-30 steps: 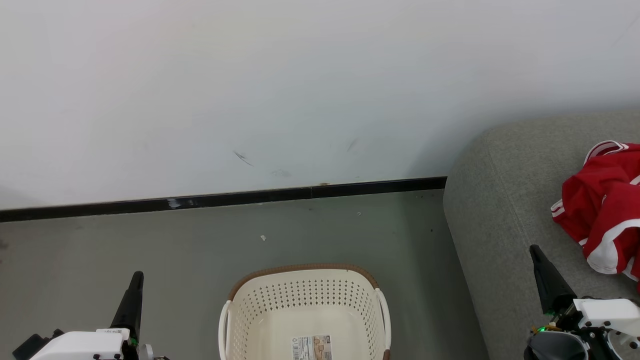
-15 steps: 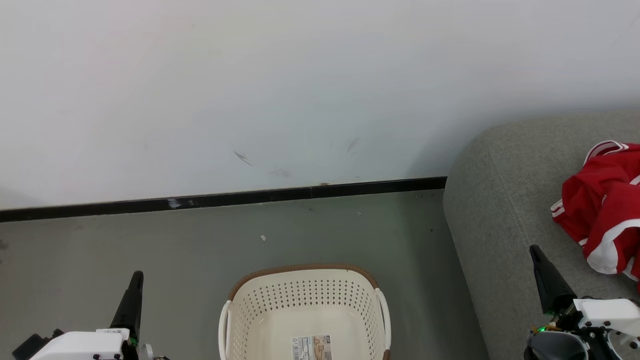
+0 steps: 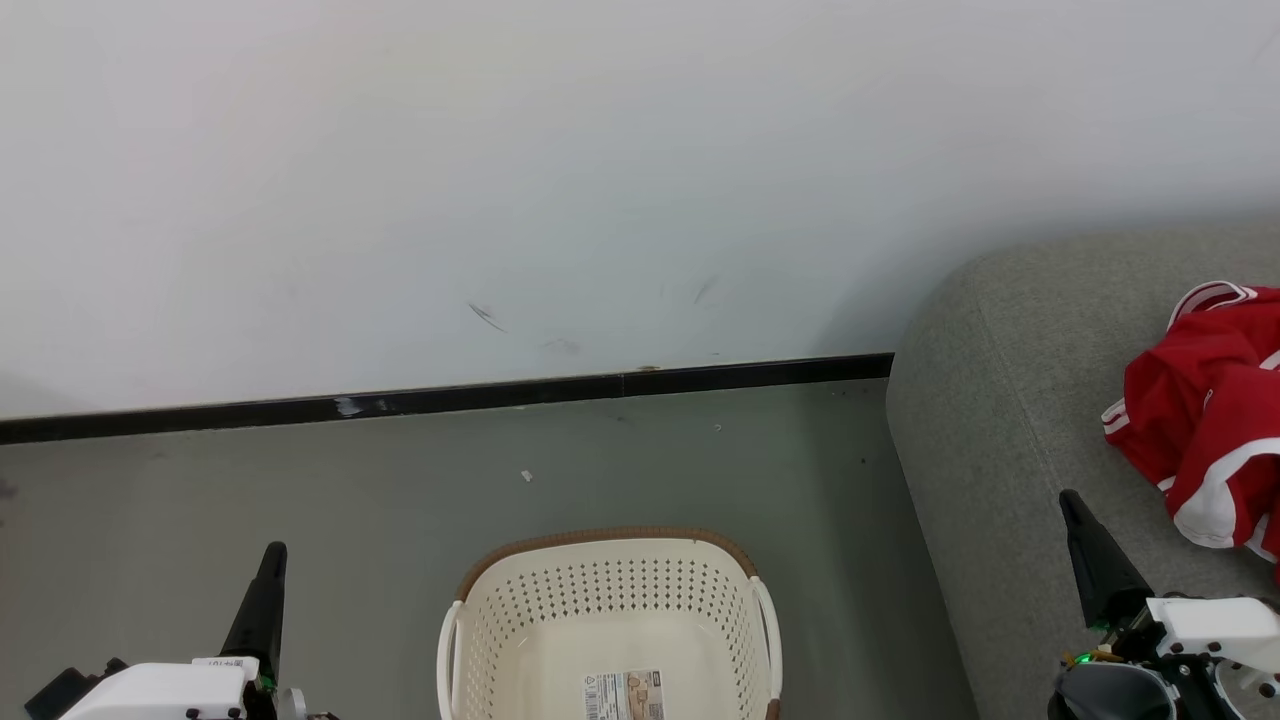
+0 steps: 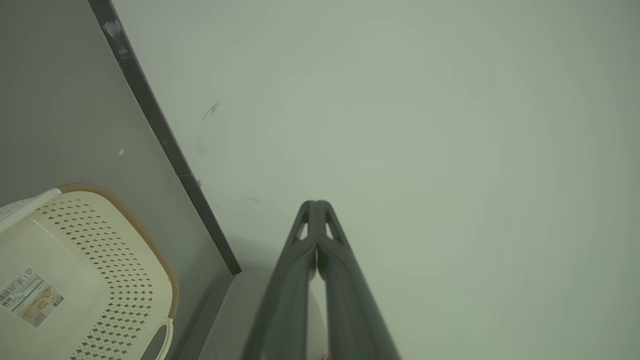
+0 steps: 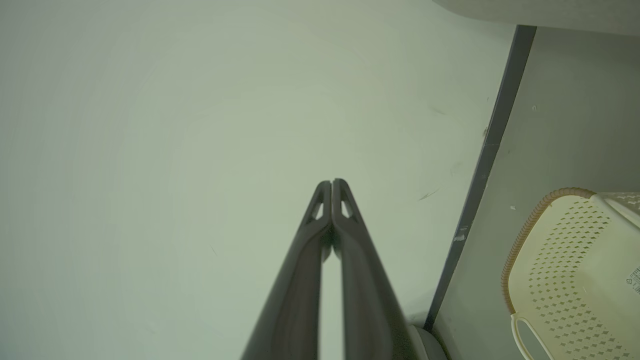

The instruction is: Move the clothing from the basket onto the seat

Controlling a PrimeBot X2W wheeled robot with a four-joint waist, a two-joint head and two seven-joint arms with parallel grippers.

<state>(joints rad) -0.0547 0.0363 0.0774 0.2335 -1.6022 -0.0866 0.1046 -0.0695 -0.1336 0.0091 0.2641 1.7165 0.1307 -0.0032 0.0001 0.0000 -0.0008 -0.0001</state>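
Lately: we find nothing changed across the last second. Both arms, the basket (image 3: 600, 590) and the clothing (image 3: 1200, 400) lie as they did, and the camera has not shifted.
Meaning for the task: we judge the job not yet done, since the basket's visible interior holds no fabric, though the frame's bottom edge cuts off its near part.
Clothing, place: crumpled on the seat (image 3: 1000, 420) at the right edge of the head view, partly cropped.
Left gripper: the left gripper (image 3: 273, 556) sits lower left, fingers pressed together, holding nothing.
Right gripper: the right gripper (image 3: 1072, 505) sits lower right, seen against the seat, fingers pressed together, empty.
Basket, make: bottom centre on the floor (image 3: 300, 470); stiff cream plastic, perforated walls, brown woven-look rim, paper label (image 3: 623, 694) on its bottom.
Clothing, make: soft red cloth with white stripes and panels, rumpled into folds.
Seat, make: grey woven upholstery, padded, with a rounded corner.
Surroundings: smooth pale wall (image 3: 600, 150), dark skirting strip (image 3: 450, 397), matte grey-green floor.
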